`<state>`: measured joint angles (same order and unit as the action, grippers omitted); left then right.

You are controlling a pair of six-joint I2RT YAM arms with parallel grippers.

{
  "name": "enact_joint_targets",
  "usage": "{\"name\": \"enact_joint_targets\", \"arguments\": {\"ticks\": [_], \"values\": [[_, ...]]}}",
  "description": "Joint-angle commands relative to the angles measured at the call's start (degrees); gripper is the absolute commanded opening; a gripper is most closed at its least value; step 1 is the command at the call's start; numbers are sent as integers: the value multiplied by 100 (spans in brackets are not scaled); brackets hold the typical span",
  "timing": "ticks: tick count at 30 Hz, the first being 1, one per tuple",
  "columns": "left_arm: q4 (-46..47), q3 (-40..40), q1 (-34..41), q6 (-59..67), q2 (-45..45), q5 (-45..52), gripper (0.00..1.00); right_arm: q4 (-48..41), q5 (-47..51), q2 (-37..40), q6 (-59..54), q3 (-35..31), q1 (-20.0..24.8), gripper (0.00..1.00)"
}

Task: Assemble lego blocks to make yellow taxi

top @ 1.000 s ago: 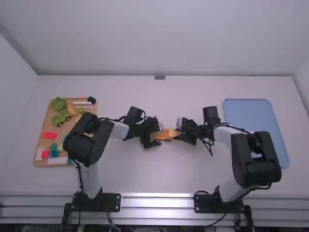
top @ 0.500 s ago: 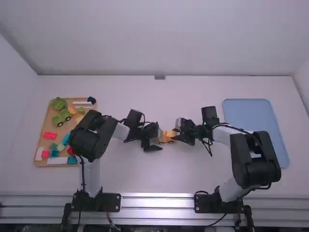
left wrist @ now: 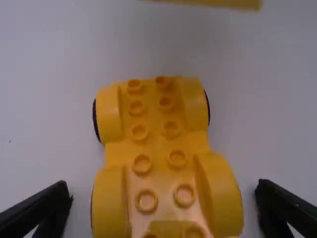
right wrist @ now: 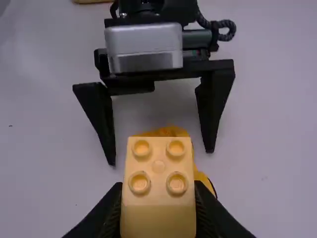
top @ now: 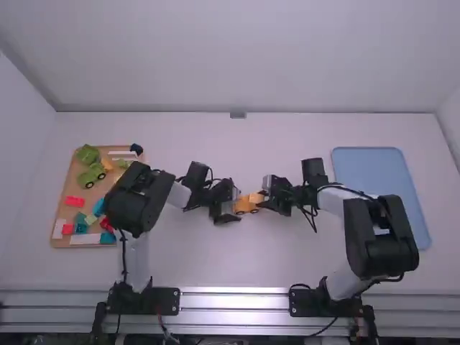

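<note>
Taxi build: Unfinished on the white table [top: 237, 266]; a wheeled base is ready beneath the grippers, while its body, by the look of it, has yet to be stacked.
Blue tray [top: 377, 180]: Well apart from the right gripper, on its right side, likely awaiting the finished car.
Wooden tray [top: 73, 185]: Well off to the left gripper's left, bearing green, red, white and teal pieces.
Left gripper [left wrist: 163, 191]: Fingers spread wide, one on each side of the base, grasping nothing; whether a finger brushes it, one cannot tell.
Right gripper [right wrist: 158, 196]: Clenched on a yellow block, a finger against each side.
Yellow car base [left wrist: 153, 129]: Between the left gripper's parted fingers, studs bare along most of its top.
Yellow block [right wrist: 158, 163]: In the right gripper's grasp, apparently next to be pressed on.
</note>
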<state>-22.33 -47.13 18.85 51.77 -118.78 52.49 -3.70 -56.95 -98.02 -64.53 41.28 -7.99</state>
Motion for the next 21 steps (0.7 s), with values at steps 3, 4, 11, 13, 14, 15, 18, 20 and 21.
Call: {"name": "enact_joint_targets", "arguments": {"ticks": [3, 4, 11, 13, 14, 15, 18, 20, 21], "values": [[-348, 186, 146, -1056, -103, -581, 95, -61, -7, 94, 17, 44, -31, 18], [-393, 205, 146, -1110, -103, -610, 95, -63, -4, 94, 17, 44, -31, 18], [-1720, 811, 160, -1412, -103, -778, 84, -120, -11, 94, 4, 44, 94, 18], [-1906, 901, 179, -1410, -103, -776, 79, -127, -4, 94, 9, 44, 98, 18], [-2022, 949, 177, -1412, -103, -774, 73, -127, -7, 94, 17, 44, 96, 18], [-2100, 981, 177, -1460, -103, -774, 71, -125, -4, 94, 26, 44, 81, 19], [-2190, 1005, 179, -1537, -103, -772, 68, -120, 57, 94, 7, 44, 15, 19], [-2162, 984, 177, -1534, -103, -682, 57, -127, 170, 94, 9, 44, -42, 19], [-2109, 955, 173, -1537, -103, -636, 53, -144, 240, 94, 13, 44, -72, 19]]}}
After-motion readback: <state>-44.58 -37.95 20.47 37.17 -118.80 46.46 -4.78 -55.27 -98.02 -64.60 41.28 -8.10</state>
